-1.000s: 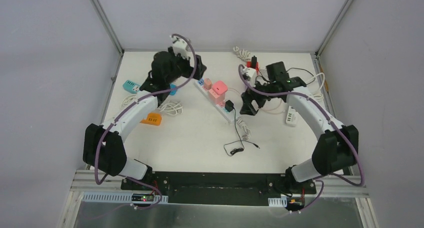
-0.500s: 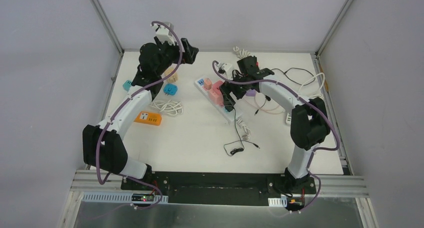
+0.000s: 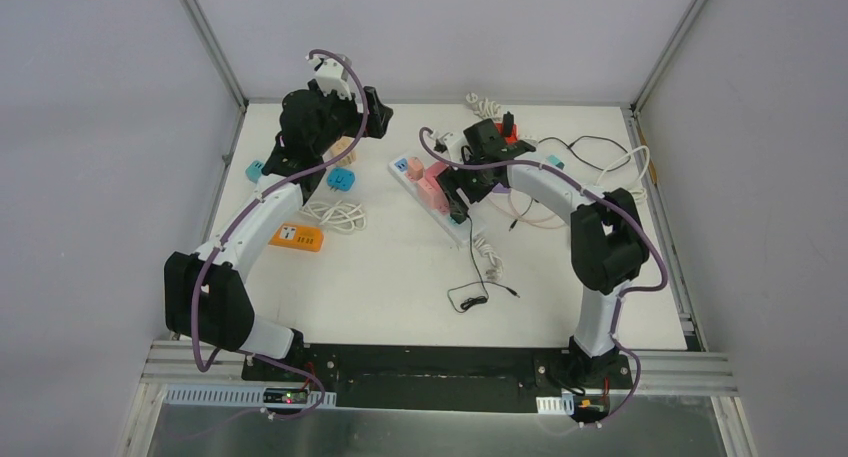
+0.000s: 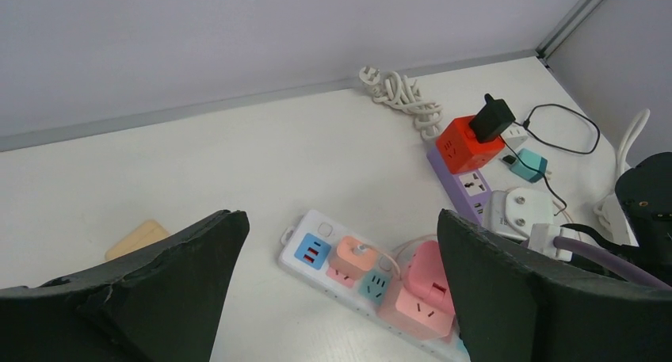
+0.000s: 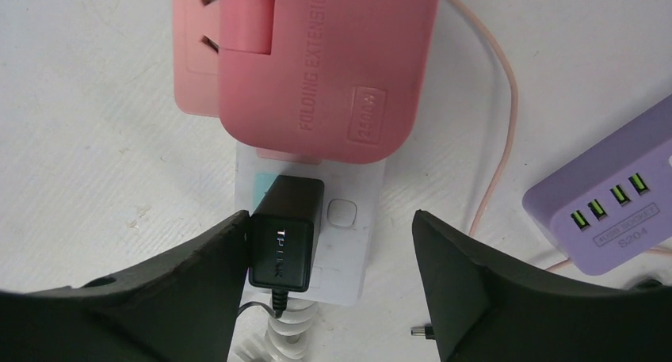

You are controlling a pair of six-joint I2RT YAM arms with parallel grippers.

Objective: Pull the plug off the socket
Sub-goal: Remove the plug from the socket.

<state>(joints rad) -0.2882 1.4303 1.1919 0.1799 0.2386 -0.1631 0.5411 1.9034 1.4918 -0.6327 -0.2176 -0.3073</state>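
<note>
The black plug (image 5: 285, 235) sits in the near end of the white socket strip (image 5: 345, 255), its thin cord trailing toward me. My right gripper (image 5: 330, 218) hangs right over it, open. Its left finger (image 5: 190, 275) rests against the plug's side, while the right finger (image 5: 491, 283) stands well clear across the strip. From above, the plug (image 3: 458, 215) shows just under the right gripper (image 3: 462, 192). My left gripper (image 4: 341, 215) is open and empty, raised over the table's back left (image 3: 378, 112) and looking across at the strip's far end (image 4: 317, 223).
A pink folding adapter (image 5: 317, 61) fills the strip beside the plug. A purple strip (image 5: 610, 203) with a red cube (image 4: 467, 144) lies to the right. An orange socket (image 3: 295, 237), blue adapters (image 3: 340, 180) and a coiled white cable (image 3: 335, 215) lie at the left.
My right arm swung left from the purple strip onto the white strip, and its jaws have narrowed toward the black plug. The left arm lifted up and back.
</note>
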